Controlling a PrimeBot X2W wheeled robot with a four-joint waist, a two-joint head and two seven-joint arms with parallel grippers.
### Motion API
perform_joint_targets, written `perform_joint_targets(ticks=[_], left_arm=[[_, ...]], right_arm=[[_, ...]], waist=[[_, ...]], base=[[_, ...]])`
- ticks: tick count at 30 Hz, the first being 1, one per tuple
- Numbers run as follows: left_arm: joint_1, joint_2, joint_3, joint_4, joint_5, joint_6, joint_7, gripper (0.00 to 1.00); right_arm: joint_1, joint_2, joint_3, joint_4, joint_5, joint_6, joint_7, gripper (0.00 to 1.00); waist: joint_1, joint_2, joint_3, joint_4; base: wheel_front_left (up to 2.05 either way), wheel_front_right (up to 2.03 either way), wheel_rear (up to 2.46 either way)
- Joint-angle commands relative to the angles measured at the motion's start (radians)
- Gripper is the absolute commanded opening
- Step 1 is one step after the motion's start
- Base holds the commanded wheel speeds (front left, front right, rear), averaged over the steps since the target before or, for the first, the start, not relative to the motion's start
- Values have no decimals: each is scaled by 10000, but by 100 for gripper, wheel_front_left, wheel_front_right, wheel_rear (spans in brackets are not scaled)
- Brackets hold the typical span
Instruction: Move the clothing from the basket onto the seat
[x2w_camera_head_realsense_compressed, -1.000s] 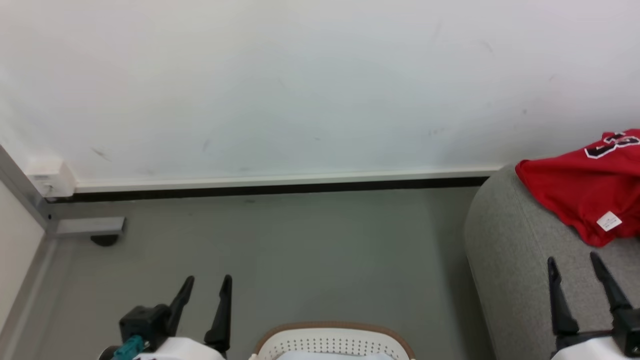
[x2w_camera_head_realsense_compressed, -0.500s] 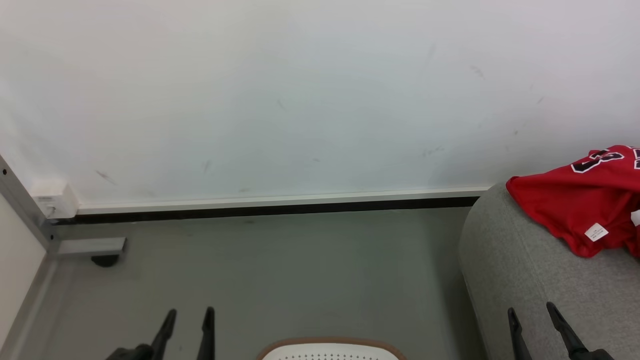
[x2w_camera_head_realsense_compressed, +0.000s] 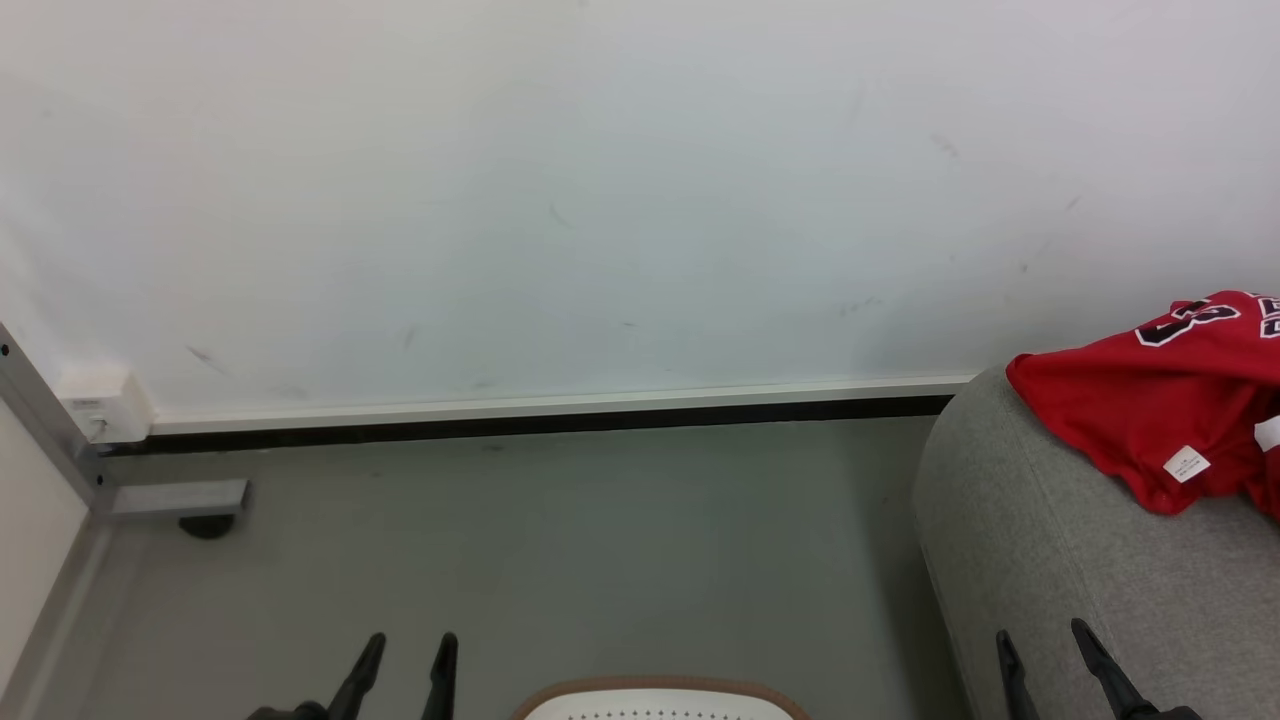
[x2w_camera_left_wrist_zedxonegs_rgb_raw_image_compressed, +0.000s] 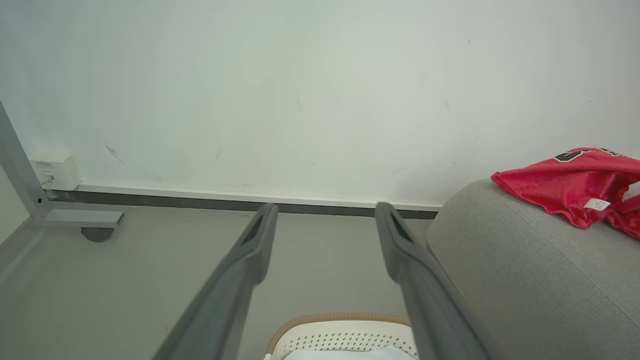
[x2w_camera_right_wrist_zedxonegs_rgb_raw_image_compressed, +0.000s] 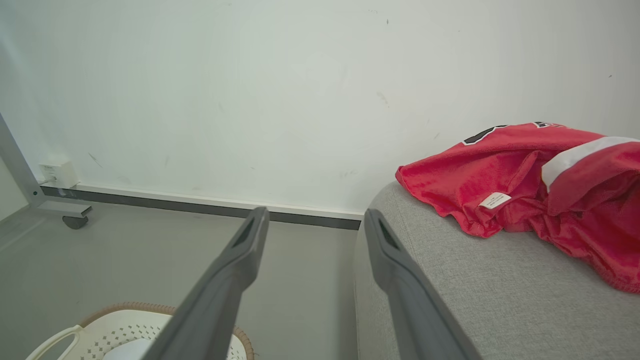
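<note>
Bright red sports jersey (x2w_camera_head_realsense_compressed: 1120, 420) with small white tag lies crumpled on light-grey fabric seat (x2w_camera_head_realsense_compressed: 1040, 570), far right. Cream perforated plastic basket (x2w_camera_head_realsense_compressed: 655, 703) with brown rim sits on grey floor (x2w_camera_head_realsense_compressed: 600, 540), bottom centre. Left hand (x2w_camera_head_realsense_compressed: 412, 645) and right hand (x2w_camera_head_realsense_compressed: 1040, 632) both empty, fingers apart.

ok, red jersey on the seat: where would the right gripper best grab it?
Probably the raised hem fold by the white tag, approached from the near side, over the bare seat. The jersey lies crumpled, and that fold faces the open right gripper.
</note>
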Motion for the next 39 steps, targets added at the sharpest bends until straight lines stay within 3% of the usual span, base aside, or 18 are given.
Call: perform_joint_targets(ticks=[1,20,21,25,39], left_arm=[[34,-16,95,93,105,-88,-8,100],[-51,-506,635,484,803,-725,-8,100],[-21,-518,606,473,751,-714,0,0],[74,-627,581,764,605,-711,58,0],[-276,-802,1191,646,-1755,-741,766,0]], right_arm=[[46,-4,-18,29,117,-26,-27,100],[-14,-4,129,115,298,-26,-28,100],[-17,2,113,106,243,0,0,0],[54,38,78,364,405,0,102,0],[-273,22,-202,183,3223,-3,789,0]], waist=[[0,-1,2,7],[0,-1,-31,28],[0,-1,-31,28],[0,-1,-27,30],[0,-1,55,70]], base=[[0,0,0],[0,0,0],[0,0,0],[0,0,0],[0,0,0]])
